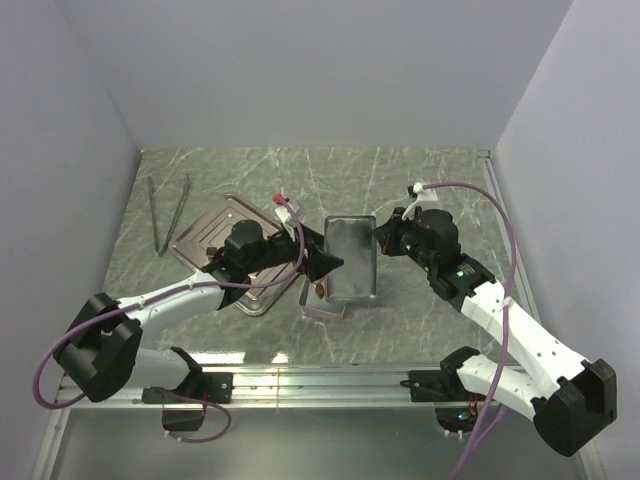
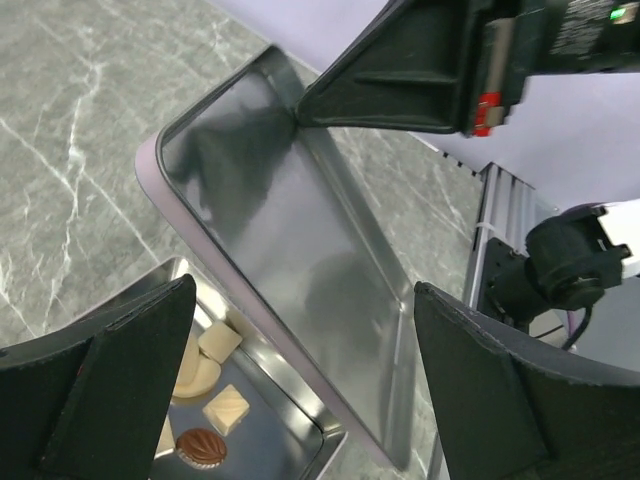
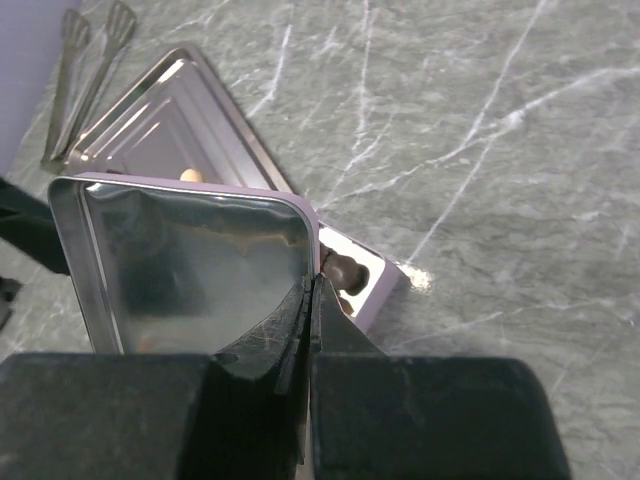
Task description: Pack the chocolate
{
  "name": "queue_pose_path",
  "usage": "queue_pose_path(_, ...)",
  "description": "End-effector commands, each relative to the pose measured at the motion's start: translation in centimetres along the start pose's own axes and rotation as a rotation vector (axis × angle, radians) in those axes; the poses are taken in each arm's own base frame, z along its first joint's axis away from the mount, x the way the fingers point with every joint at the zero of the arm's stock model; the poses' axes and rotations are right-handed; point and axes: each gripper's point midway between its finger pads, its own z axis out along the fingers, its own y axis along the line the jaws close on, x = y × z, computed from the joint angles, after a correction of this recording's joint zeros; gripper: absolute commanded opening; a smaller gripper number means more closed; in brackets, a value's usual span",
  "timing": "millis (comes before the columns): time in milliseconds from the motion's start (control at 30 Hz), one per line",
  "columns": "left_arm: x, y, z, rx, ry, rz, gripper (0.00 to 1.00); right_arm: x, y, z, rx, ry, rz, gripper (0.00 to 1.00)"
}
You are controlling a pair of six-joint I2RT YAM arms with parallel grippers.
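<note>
Right fingers (image 3: 275,345) clenched on rim of lid (image 3: 190,260), arm reaching in from right; lid shiny-side up, partly covering tin (image 3: 378,285); left fingers (image 2: 110,380) spread wide, released, straddling lid; chocolate (image 2: 228,408) inside tin, cream and dark pieces; cream piece (image 3: 190,175), possibly chocolate, on tray (image 1: 215,232); tongs (image 1: 165,212) beyond tray on surface (image 1: 420,190).

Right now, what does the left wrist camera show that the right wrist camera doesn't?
Only the left wrist: cream chocolates inside the tin. Only the right wrist: the tongs and the steel tray. Both: the tin and the lid, inside up, pinched at its edge by the right end effector.
</note>
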Motion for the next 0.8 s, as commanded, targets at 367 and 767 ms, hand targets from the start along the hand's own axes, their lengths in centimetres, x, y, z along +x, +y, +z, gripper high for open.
queue_pose_path(367, -0.9, -2.8, 3.2, 0.055, -0.012, 0.039, 0.43, -4.0, 4.1, -0.6, -0.110, -0.128, -0.009, 0.00)
queue_pose_path(767, -1.2, -0.6, 4.9, -0.086, -0.020, -0.065, 0.01, -5.0, 1.4, -2.2, 0.059, -0.238, -0.024, 0.66)
